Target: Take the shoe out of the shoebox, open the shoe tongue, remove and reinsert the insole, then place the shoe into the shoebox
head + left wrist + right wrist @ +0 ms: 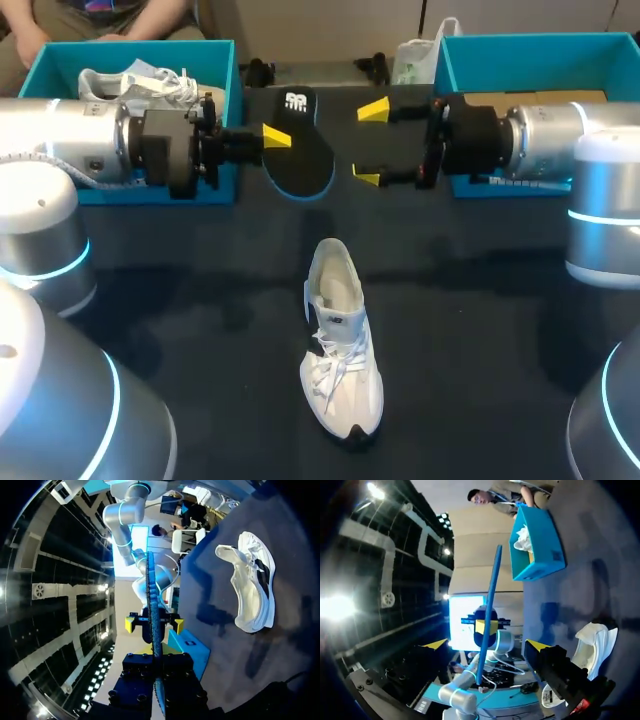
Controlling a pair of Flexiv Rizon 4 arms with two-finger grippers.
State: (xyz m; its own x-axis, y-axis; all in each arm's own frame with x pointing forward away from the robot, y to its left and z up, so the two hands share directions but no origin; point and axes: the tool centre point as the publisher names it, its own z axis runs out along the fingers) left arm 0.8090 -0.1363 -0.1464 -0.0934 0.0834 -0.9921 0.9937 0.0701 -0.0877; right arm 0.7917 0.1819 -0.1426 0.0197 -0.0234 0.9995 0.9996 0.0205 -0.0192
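A white shoe [340, 350] lies on the dark table, toe toward the front edge, tongue pulled up. My left gripper [275, 137] is shut on a black insole with a blue edge [300, 150], held above the table's far middle. In the left wrist view the insole [152, 610] stands edge-on between the fingers, with the shoe [252, 587] off to the side. My right gripper [370, 144] is open, facing the insole from the other side, a short gap away. From the right wrist, the insole [490, 610] rises ahead of the right gripper [487, 645].
A teal shoebox [215, 60] at the back left holds another white shoe [140, 85]. A second teal box [450, 65] stands at the back right with a white bag [415, 55] beside it. Both arms' big bases flank the near table.
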